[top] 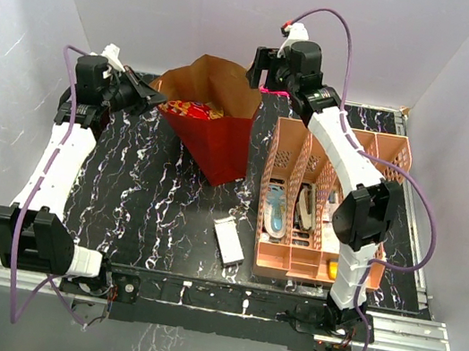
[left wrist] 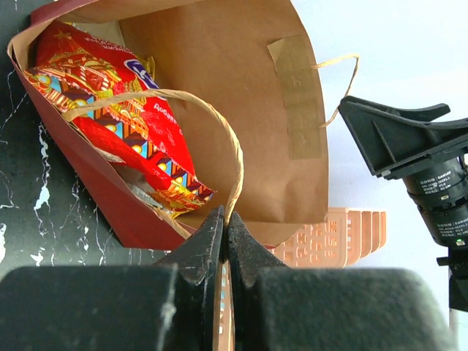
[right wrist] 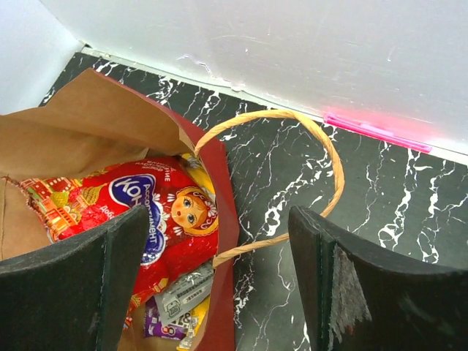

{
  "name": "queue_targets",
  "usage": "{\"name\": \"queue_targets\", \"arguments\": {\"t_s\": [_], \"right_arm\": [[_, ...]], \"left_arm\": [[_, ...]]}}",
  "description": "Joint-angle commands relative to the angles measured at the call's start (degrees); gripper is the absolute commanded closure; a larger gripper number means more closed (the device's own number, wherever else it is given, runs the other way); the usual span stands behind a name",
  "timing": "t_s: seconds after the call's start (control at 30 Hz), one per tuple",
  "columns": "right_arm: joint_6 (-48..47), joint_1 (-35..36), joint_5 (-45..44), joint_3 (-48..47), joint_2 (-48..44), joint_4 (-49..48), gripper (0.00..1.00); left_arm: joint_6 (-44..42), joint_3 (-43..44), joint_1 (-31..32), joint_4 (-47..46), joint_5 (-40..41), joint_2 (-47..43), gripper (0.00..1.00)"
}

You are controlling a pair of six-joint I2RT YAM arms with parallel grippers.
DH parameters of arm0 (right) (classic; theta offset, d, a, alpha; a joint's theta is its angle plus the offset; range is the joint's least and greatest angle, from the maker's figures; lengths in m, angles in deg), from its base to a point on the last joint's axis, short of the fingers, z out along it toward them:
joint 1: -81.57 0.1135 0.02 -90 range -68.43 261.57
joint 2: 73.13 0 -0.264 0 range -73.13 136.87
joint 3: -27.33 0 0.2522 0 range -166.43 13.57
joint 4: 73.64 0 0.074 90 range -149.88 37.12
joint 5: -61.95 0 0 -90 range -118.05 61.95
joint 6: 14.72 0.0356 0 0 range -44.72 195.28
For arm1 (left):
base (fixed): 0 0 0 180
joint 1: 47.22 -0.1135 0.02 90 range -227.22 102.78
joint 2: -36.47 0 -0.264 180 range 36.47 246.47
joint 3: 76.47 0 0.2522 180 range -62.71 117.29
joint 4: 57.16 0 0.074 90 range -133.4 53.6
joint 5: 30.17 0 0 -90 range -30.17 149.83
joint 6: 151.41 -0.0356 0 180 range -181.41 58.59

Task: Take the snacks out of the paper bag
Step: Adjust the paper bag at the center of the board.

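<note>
Red crinkly snack packet [right wrist: 157,212] and small wrappers [right wrist: 183,292] inside the paper bag [top: 213,140]. Left pincer [left wrist: 225,219] clamped on its cord handle [left wrist: 219,124]; right pincer [right wrist: 219,281] spread wide above its rim. Pink rack [top: 286,153] just right of the bag, on the table [top: 156,207].

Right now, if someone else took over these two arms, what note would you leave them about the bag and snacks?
Left gripper: shut on a tan twisted-cord handle of the dark red paper bag, which stands open on the black marbled table.
Right gripper: open, empty, over the bag's rim by the other cord handle.
Snacks: large crinkly red packet and small purple and yellow wrappers, all inside the bag.
Done: no snack out. Left: lift every one out.
</note>
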Motion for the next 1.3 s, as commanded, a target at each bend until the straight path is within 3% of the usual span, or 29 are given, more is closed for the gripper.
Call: {"name": "queue_targets", "arguments": {"t_s": [0.0,0.13,0.3,0.5,0.77,0.93,1.1,1.27], "right_arm": [[0.4,0.3,-1.5,-3.3,-2.3,-1.8,0.21],[8.3,0.1,8.5,-1.5,-5.5,-2.4,0.17],[12.5,-0.3,9.1,1.4,-10.0,-0.3,0.02],[12.2,-1.7,3.4,3.4,-13.4,2.9,0.02],[10.6,-2.8,9.6,3.6,-8.9,-3.9,0.02],[8.6,-2.8,14.1,4.4,-7.5,-9.7,0.16],[8.4,-2.8,15.9,0.4,-2.9,-10.7,0.40],[12.7,-2.8,17.9,-2.8,1.6,-12.6,0.50]], "left_arm": [[0.0,-0.9,0.0,0.0,-2.7,-2.9,1.00],[0.0,-1.4,0.3,-0.5,-3.0,-3.1,1.00],[-0.2,-0.5,0.3,1.0,-3.8,-2.2,1.00],[0.8,-1.2,0.6,0.0,-5.5,-2.6,1.00],[0.5,-2.3,1.0,0.5,-6.1,-2.9,1.00],[-0.9,-2.1,1.1,2.8,-5.5,-2.9,1.00],[-1.3,-2.6,1.4,3.0,-5.5,-2.7,1.00],[-1.1,-1.7,1.5,2.9,-5.7,-2.0,1.00]]}}
